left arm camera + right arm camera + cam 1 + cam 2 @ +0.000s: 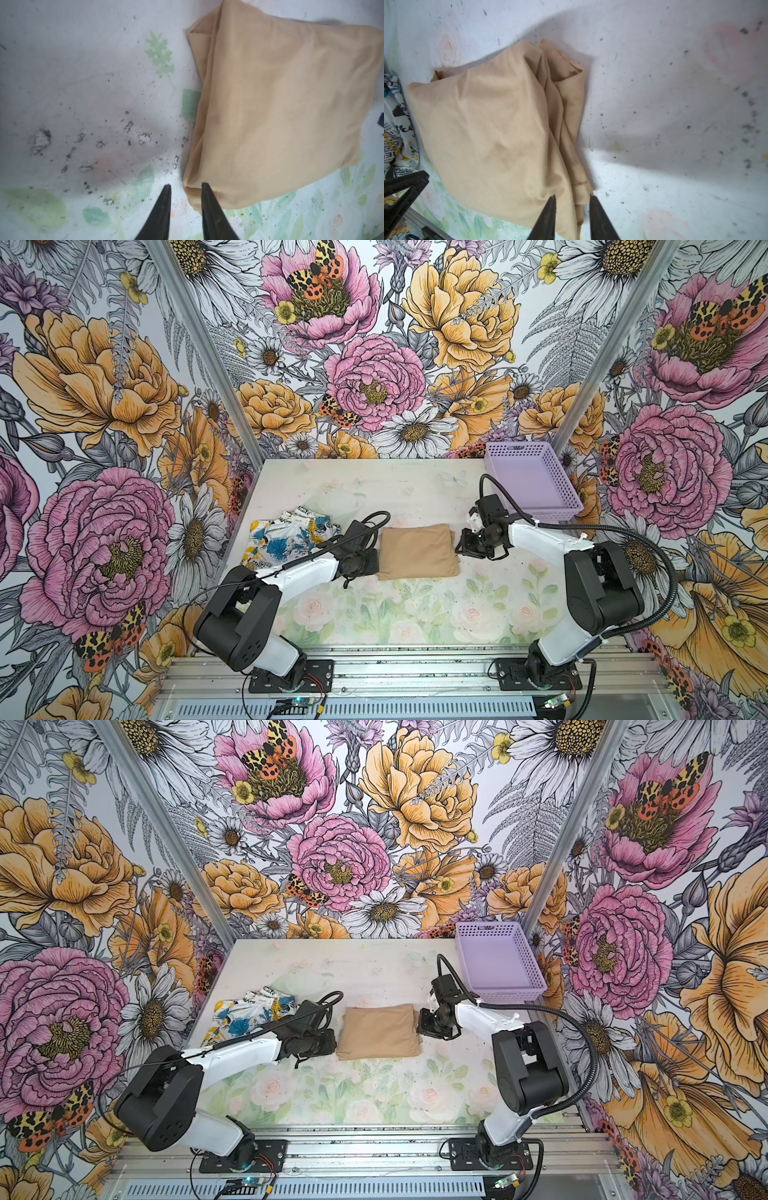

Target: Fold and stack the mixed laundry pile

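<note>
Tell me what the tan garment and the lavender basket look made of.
Tan garment: thin, smooth fabric, matte; soft creases and a stitched hem show. Lavender basket: rigid plastic, probably moulded; straight walls with a regular grid of holes.

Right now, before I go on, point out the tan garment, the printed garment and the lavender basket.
tan garment [417, 551]: in a top view, middle of its folded top face.
printed garment [286, 537]: in a top view, middle of the crumpled cloth.
lavender basket [555, 513]: in a top view, its near perforated wall.
</note>
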Motion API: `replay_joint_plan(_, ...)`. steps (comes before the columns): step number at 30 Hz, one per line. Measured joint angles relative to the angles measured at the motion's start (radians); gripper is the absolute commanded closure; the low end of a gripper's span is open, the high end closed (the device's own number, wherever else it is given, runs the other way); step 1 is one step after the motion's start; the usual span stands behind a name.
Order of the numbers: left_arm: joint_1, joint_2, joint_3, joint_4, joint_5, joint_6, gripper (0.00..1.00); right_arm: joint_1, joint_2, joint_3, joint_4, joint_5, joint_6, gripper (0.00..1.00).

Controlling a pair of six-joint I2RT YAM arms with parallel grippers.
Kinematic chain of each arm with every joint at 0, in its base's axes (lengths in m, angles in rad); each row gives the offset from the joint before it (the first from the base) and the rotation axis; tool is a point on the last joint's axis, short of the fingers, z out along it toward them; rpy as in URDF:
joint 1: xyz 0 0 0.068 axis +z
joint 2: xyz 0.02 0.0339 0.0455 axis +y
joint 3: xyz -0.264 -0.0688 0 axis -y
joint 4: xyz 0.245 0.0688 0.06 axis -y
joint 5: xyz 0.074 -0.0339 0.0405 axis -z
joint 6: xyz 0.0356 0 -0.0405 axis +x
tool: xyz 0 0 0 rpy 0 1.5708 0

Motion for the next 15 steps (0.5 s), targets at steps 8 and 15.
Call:
replay_joint_plan(8,0.029,0.052,0.02,0.062,0.031,0.032,0.11,0.0,0.0,0.004,-0.001,0.0,0.0,0.49)
replay_joint_plan(15,0.03,0.175,0.034,0.17,0.107,0.073,0.13,0.0,0.0,0.004,-0.001,0.0,0.0,0.48)
